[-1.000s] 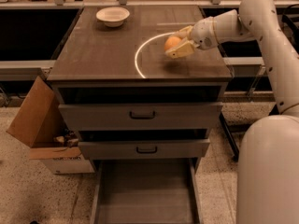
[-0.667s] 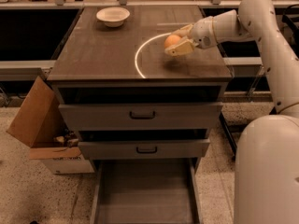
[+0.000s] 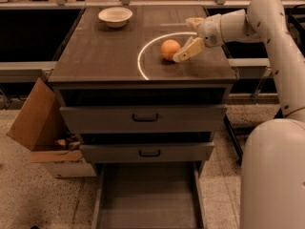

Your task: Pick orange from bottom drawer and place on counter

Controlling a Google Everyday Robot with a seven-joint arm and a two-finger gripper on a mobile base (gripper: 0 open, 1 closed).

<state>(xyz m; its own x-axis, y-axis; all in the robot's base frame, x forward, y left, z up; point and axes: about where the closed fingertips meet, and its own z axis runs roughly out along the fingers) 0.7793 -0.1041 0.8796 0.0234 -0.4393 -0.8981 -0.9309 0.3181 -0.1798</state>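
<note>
Resting on the glossy counter (image 3: 105,51), orange (image 3: 170,49), gripper (image 3: 190,36) just beside it, fingers (image 3: 188,50) spread apart, white bowl (image 3: 115,16) behind

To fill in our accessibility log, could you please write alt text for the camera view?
An orange sits on the dark counter inside a bright arc reflection, with the robot's open gripper close beside it. A white bowl stands near the counter's far corner, and the bottom drawer below is pulled out.

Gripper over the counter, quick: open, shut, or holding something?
Gripper: open over the counter, holding nothing; the orange rests on the counter just beside it.
</note>
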